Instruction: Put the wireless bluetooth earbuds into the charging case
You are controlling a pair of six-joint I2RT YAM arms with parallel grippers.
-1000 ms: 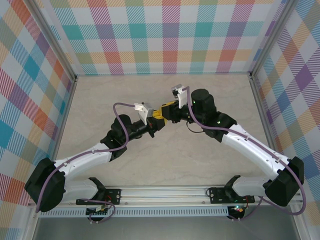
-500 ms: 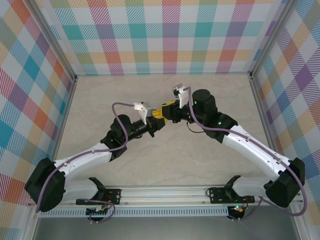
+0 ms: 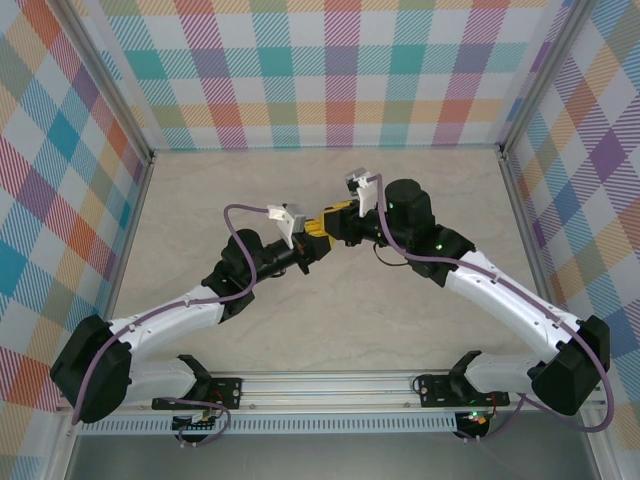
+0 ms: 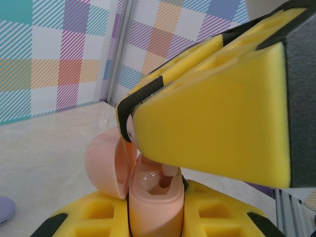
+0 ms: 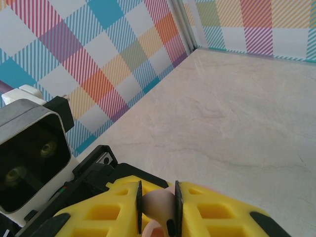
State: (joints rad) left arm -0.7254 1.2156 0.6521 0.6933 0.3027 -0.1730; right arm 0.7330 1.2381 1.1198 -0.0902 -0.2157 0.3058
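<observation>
Charging case [image 4: 154,207] — pink, lid [image 4: 104,165] open — clamped between left gripper [image 4: 155,219] fingers. Right gripper [image 5: 158,205] fingers pinch pale earbud [image 5: 157,197] just above case opening.

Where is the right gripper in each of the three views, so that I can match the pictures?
Top external: the right gripper is at the table's middle, meeting the left gripper.
Left wrist: the right gripper comes in from the upper right, tips above the open pink charging case.
Right wrist: the right gripper is at bottom centre, shut on a pink earbud.
Shared landmark: the yellow fingers.
</observation>
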